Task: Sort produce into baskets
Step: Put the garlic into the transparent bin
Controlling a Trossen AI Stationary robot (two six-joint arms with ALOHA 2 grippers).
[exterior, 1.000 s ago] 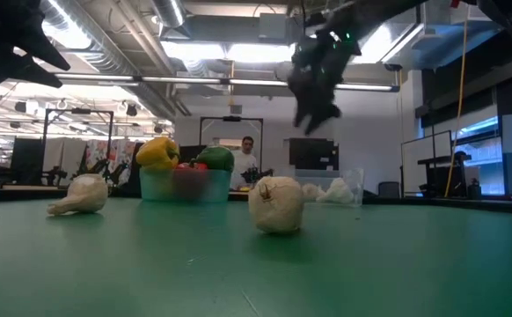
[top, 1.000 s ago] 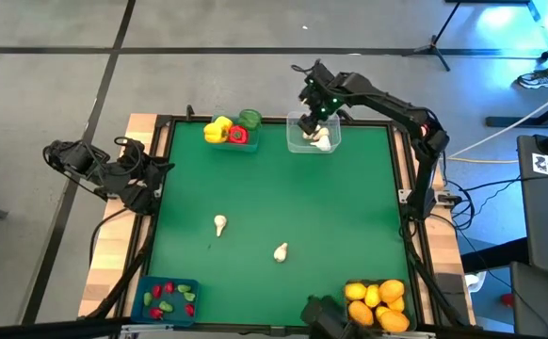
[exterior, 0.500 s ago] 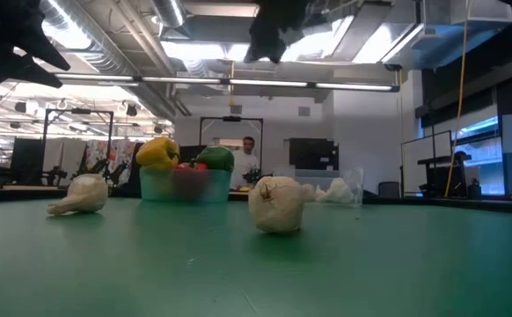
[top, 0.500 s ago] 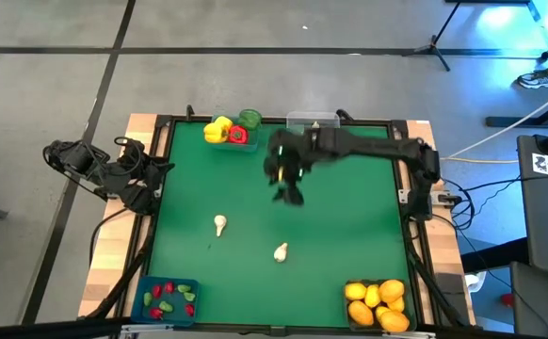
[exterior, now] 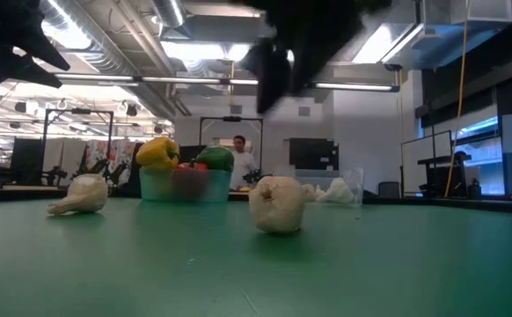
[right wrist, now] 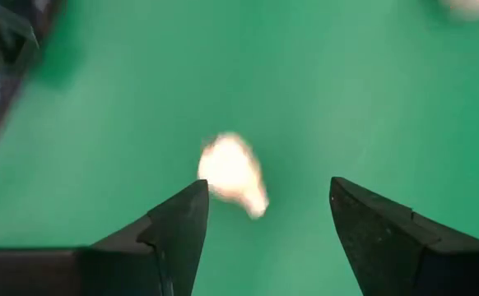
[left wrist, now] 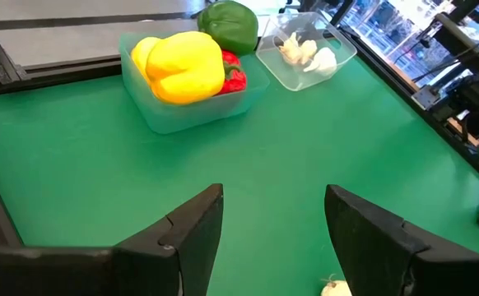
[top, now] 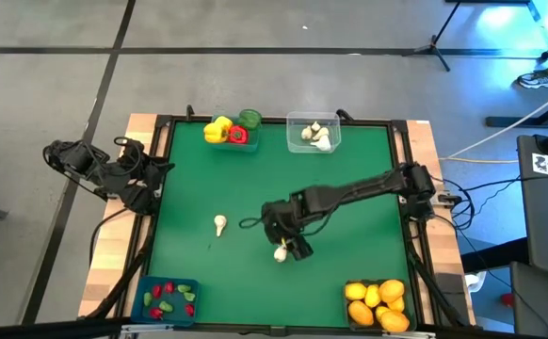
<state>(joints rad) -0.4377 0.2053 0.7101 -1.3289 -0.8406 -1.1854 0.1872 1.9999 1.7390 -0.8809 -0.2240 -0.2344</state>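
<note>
Two white garlic bulbs lie on the green mat: one (top: pixel 281 252) near the middle, one (top: pixel 219 224) left of it. My right gripper (top: pixel 291 242) hovers open just above the nearer bulb (right wrist: pixel 233 174), which shows ahead of its fingers, apart from them. My left gripper (left wrist: pixel 272 193) waits open at the table's left edge (top: pixel 140 184). The teal basket (top: pixel 232 133) holds peppers, the clear basket (top: pixel 314 134) garlic, the blue basket (top: pixel 166 301) small red and green pieces, the dark basket (top: pixel 378 303) citrus.
The baskets stand at the mat's far edge and at its near corners. A black frame (top: pixel 161 188) runs round the mat. In the low view a person (exterior: pixel 238 158) stands in the room far behind the table. Bare mat lies between the bulbs and the far baskets.
My right gripper has swung from over the clear basket at the far edge toward the near edge and leftward, sinking a little and rolling, to stand over the nearer garlic bulb. It stays open. Both bulbs lie where they were.
</note>
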